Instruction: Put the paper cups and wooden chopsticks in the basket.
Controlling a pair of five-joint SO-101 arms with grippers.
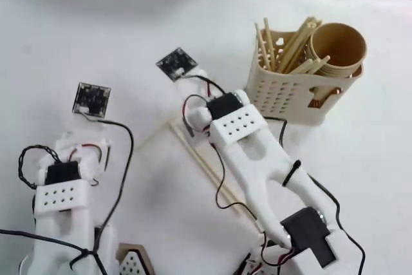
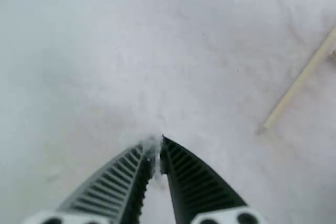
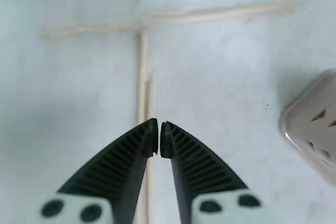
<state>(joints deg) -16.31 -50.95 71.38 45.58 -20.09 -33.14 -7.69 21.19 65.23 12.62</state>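
Note:
The cream basket (image 1: 290, 98) stands at the back right and holds stacked paper cups (image 1: 338, 46) and several wooden chopsticks (image 1: 283, 46). Two loose chopsticks (image 1: 199, 158) lie side by side on the white table, beside the right arm. My right gripper (image 3: 158, 139) is shut just over this pair (image 3: 142, 77), and a further chopstick (image 3: 210, 14) lies crosswise beyond them. A corner of the basket (image 3: 312, 124) shows to one side. My left gripper (image 2: 159, 150) is shut low over bare table, with one chopstick end (image 2: 299, 82) off to its side.
The right arm (image 1: 257, 159) stretches from the front right toward the table's middle, close to the basket's front wall. The left arm (image 1: 64, 191) sits at the front left. Black cables (image 1: 122, 178) trail along both arms.

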